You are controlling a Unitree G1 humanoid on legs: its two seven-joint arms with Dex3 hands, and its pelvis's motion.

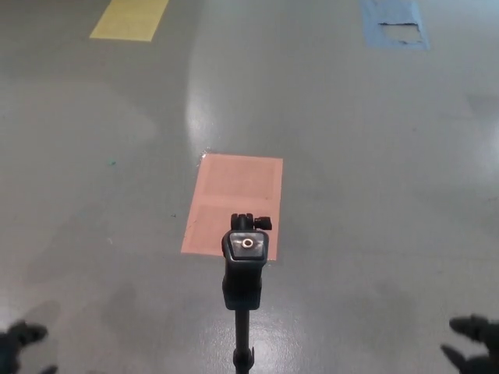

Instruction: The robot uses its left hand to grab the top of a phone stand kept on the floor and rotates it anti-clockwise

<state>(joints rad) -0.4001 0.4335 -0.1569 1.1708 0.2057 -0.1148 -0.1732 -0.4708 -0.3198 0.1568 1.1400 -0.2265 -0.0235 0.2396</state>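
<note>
phone stand (246,257) upright on floor (374,195), over pink patch (234,195) | left hand (19,343) low corner, fingers apart, empty | right hand (474,343) fingers spread, empty

floor (351,156): grey, smooth, glossy | light: pale sheen streak running down the middle | pink rectangular patch (234,199): centre, creased across its middle | yellow patch (129,19): top left, cut by frame edge | blue patch (394,23): top right, worn grey spot inside
</note>
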